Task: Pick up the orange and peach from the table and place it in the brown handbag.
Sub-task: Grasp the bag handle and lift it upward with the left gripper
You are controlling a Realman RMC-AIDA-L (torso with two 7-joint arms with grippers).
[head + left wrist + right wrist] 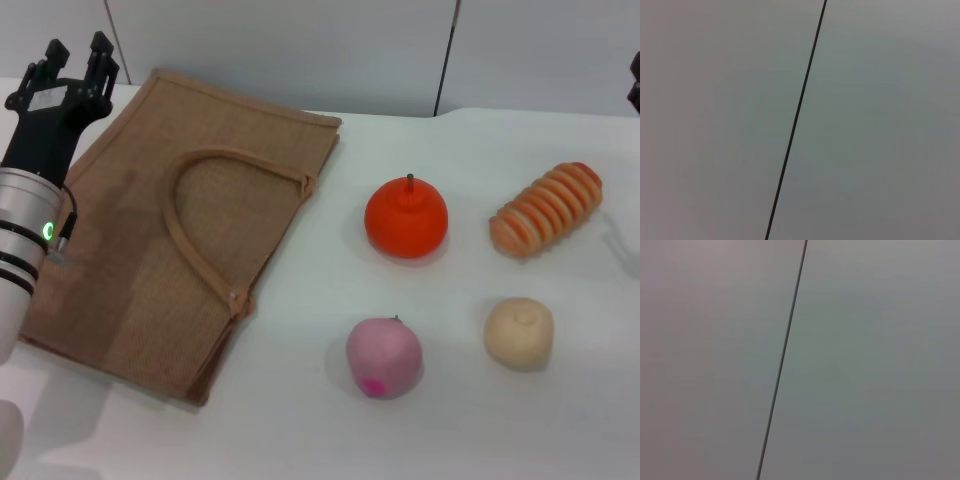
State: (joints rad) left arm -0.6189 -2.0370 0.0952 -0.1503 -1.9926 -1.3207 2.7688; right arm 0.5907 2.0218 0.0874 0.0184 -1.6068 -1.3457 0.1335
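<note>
The orange [405, 219], bright orange-red with a short dark stem, sits on the white table right of the bag. The peach [383, 357], pale pink with a magenta spot, lies nearer me, in front of the orange. The brown handbag [150, 230], a woven jute tote, lies flat on the left with its loop handle on top. My left gripper [75, 58] is raised over the bag's far left corner, open and empty. Only a dark sliver of my right gripper [634, 82] shows at the right edge. Both wrist views show only a grey wall with a dark seam.
A ridged orange-and-tan loaf [547, 209] lies at the far right. A beige round ball [519, 333] sits right of the peach. The white table [300, 430] reaches back to a grey panelled wall.
</note>
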